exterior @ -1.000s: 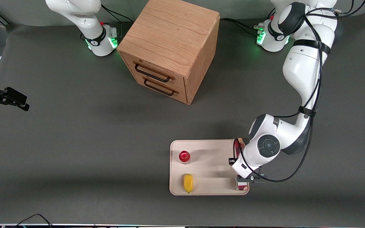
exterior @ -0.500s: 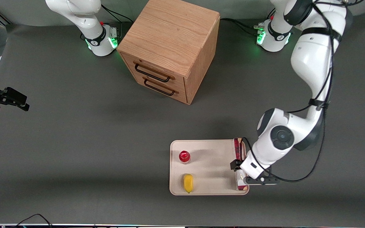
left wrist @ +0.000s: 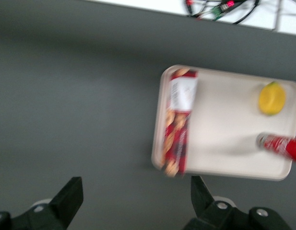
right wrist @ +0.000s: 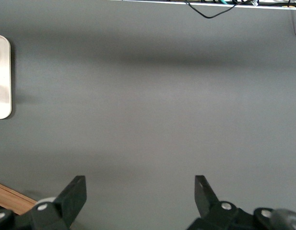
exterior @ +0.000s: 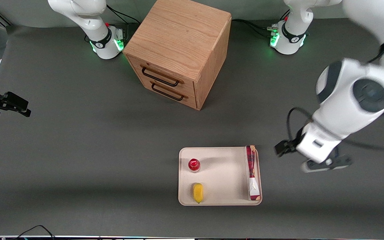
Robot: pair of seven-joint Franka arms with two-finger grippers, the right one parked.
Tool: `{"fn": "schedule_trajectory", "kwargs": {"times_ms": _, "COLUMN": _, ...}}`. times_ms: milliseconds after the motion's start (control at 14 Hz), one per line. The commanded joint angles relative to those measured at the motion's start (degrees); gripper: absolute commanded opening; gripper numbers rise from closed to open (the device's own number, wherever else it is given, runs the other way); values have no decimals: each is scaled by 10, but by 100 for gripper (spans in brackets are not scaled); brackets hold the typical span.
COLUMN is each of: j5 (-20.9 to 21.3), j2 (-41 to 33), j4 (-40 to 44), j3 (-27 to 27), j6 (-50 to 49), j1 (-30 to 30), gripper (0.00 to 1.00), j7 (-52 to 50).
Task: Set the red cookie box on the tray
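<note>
The red cookie box lies flat on the cream tray, along the tray's short edge at the working arm's end. One end of it sits at the rim. My gripper hangs high over bare table beside the tray, toward the working arm's end. It is open, with nothing between its black fingers, and well apart from the box.
A small red-capped bottle and a yellow lemon also sit on the tray. A wooden drawer cabinet stands farther from the front camera. Cables run along the table's front edge.
My gripper has let go of the box, risen and drawn away from the tray toward the working arm's end. The box stays lying on the tray.
</note>
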Motion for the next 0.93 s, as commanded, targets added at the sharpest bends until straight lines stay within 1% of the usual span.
{"fn": "schedule_trajectory", "kwargs": {"times_ms": 0, "j5": -15, "j2": -96, "j4": -53, "j3": 0, "j6": -80, "j1": 40, "gripper": 100, "j7": 69}}
{"fn": "schedule_trajectory", "kwargs": {"times_ms": 71, "j5": -26, "j2": -120, "j4": -58, "j3": 0, "j6": -107, "j1": 59, "gripper": 100, "j7": 108}}
{"fn": "schedule_trajectory", "kwargs": {"times_ms": 143, "j5": -46, "j2": -143, "j4": -68, "j3": 0, "j6": -129, "j1": 80, "gripper": 100, "j7": 135}}
{"fn": "schedule_trajectory", "kwargs": {"times_ms": 214, "j5": -54, "j2": -165, "j4": -80, "j3": 1, "j6": -143, "j1": 89, "gripper": 100, "j7": 148}}
{"fn": "schedule_trajectory", "kwargs": {"times_ms": 357, "j5": -55, "j2": -216, "j4": -121, "j3": 1, "j6": -154, "j1": 106, "gripper": 100, "j7": 151}}
{"fn": "schedule_trajectory", "kwargs": {"times_ms": 429, "j5": -57, "j2": -239, "j4": -140, "j3": 1, "j6": -152, "j1": 112, "gripper": 100, "j7": 165}}
{"fn": "schedule_trajectory", "kwargs": {"times_ms": 643, "j5": -62, "j2": -264, "j4": -173, "j3": 1, "j6": -139, "j1": 124, "gripper": 100, "j7": 196}}
{"fn": "schedule_trajectory", "kwargs": {"times_ms": 714, "j5": -79, "j2": -274, "j4": -194, "j3": 2, "j6": -124, "j1": 125, "gripper": 100, "j7": 196}}
{"fn": "schedule_trajectory", "kwargs": {"times_ms": 857, "j5": -86, "j2": -294, "j4": -229, "j3": 2, "j6": -97, "j1": 133, "gripper": 100, "j7": 199}}
